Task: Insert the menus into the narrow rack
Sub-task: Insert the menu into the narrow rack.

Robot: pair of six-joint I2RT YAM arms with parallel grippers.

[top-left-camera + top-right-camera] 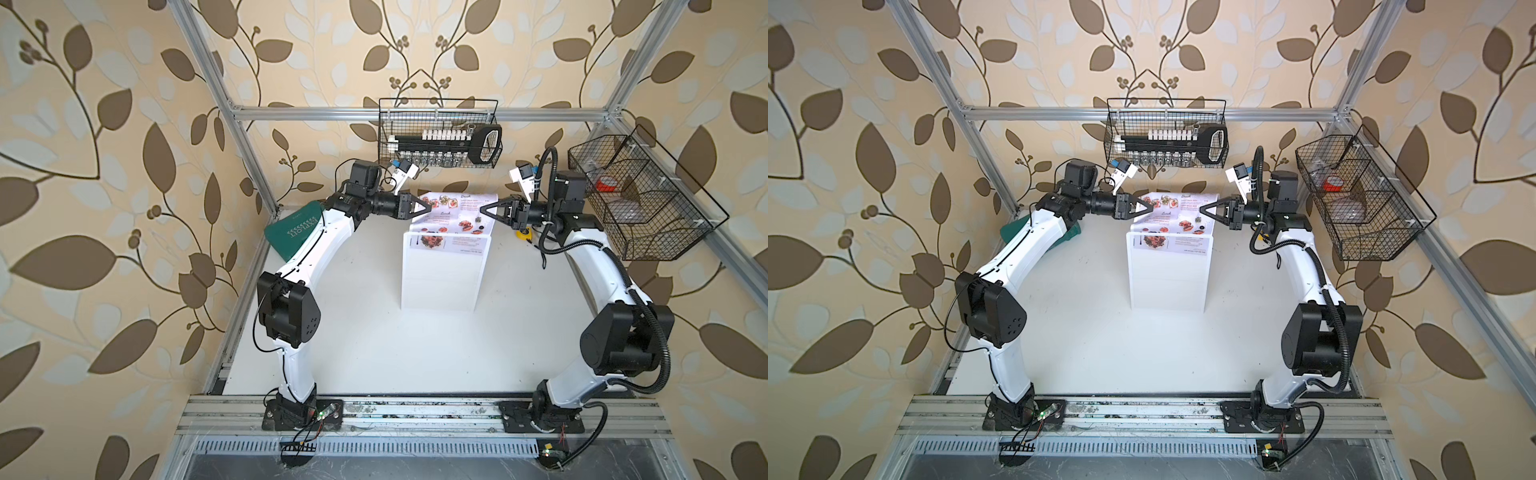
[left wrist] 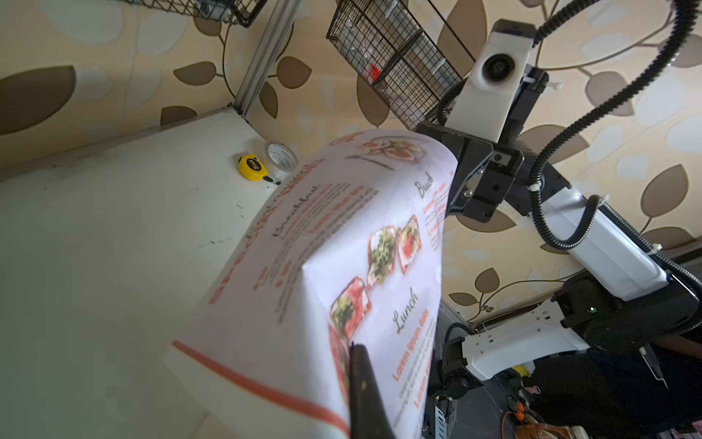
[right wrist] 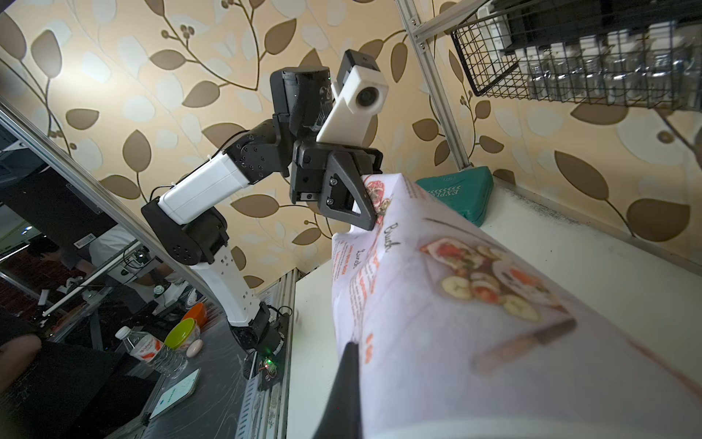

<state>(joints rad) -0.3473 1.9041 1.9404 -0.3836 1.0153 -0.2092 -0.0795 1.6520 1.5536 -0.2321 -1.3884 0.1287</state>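
The menus are one white sheet (image 1: 455, 210) (image 1: 1177, 212) with food photos and red headings, held up at the back middle of the table. Its lower end sits in the top of the narrow rack (image 1: 440, 274) (image 1: 1167, 278), a tall white panel standing upright. My left gripper (image 1: 428, 206) (image 1: 1149, 206) is shut on the sheet's left edge. My right gripper (image 1: 482, 210) (image 1: 1202, 209) is shut on its right edge. The sheet (image 2: 342, 247) (image 3: 437, 304) bows between them. One dark finger of each gripper (image 2: 353, 347) (image 3: 351, 346) lies against the paper.
A green tool case (image 1: 291, 235) lies at the back left under my left arm. Black wire baskets hang at the back (image 1: 440, 137) and on the right (image 1: 640, 199). A yellow tape measure (image 2: 250, 166) and a tape roll (image 2: 281, 154) sit in the back right corner.
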